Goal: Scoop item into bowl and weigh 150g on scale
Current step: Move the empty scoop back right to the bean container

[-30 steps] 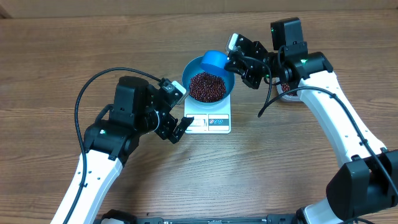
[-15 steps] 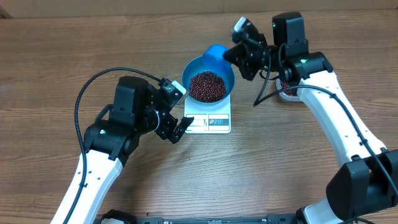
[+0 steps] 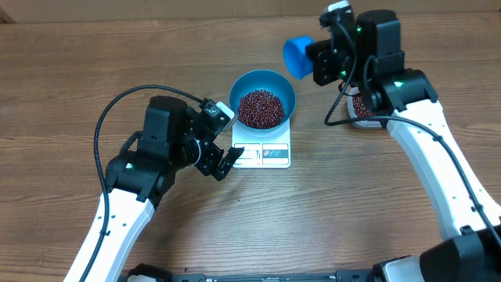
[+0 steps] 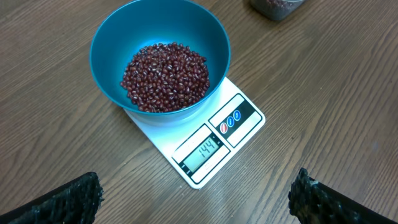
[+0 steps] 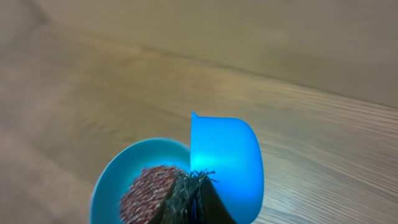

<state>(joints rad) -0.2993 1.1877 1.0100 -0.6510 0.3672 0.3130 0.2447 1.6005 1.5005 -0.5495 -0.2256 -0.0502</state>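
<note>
Currently the bowl (image 3: 263, 100) sits on the scale (image 3: 264, 150), near the middle of the worktop (image 3: 70, 86). It covers the rear part of the platform and leaves the display strip exposed. The beans (image 4: 165, 74) form a loose heap in the bottom of the bowl, well below its rim. The display (image 4: 205, 149) reads 144, with three small buttons beside it.

Right pincer (image 5: 194, 198): fully closed, clamping the handle of the blue scoop (image 3: 298, 56). The scoop is in the air, tipped on its side, beyond the bowl rim and apart from it. It is visibly empty.

Left pincer (image 4: 195, 200): jaws spread to full width and gripping nothing. It hangs just to the left of the scale, with one fingertip at each lower corner of the wrist view.

A clear tub (image 3: 362, 107) holding more beans stands on the worktop to the right of the scale, partly hidden by the right arm.
</note>
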